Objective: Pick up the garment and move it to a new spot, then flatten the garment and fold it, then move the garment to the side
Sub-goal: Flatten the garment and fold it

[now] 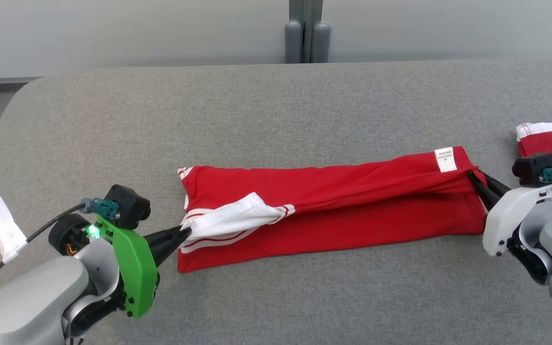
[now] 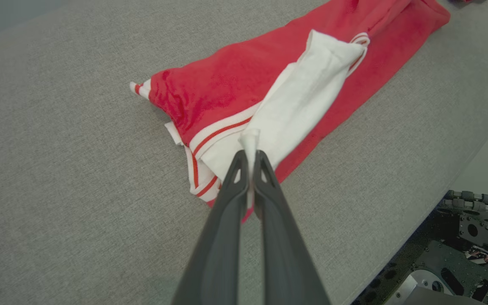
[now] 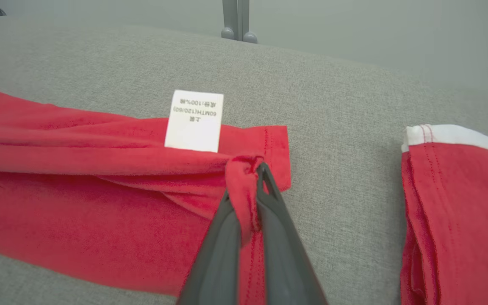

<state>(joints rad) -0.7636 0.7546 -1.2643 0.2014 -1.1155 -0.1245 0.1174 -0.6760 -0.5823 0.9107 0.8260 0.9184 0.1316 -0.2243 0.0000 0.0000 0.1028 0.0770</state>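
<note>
The red knit garment with a white sleeve and red-striped white trim (image 1: 333, 201) lies as a long, loosely folded band across the middle of the head view, on the grey fabric-covered table (image 1: 257, 110). At the lower left, the left gripper (image 1: 186, 232) is clamped on the tip of the white sleeve (image 1: 237, 215). At the right, the right gripper (image 1: 473, 178) is clamped on a bunched corner of the red hem, just below the white care label (image 1: 445, 159).

Both grips look thin. In the left wrist view only a narrow twist of white cloth sits between the fingers, so a firm pull could slip it free. The sleeve may also stretch out alone while the body stays put, skewing the fold. The bunched hem on the right could pull the layers unevenly and leave creases. A second red cloth with a white band (image 1: 551, 139) lies near the right gripper and might be snagged or dragged by a sideways move.

How many layers each gripper holds cannot be told. The underside of the fold is hidden. The second cloth is cut off by the right edge of the frame, and the label print is too small to read with confidence.
</note>
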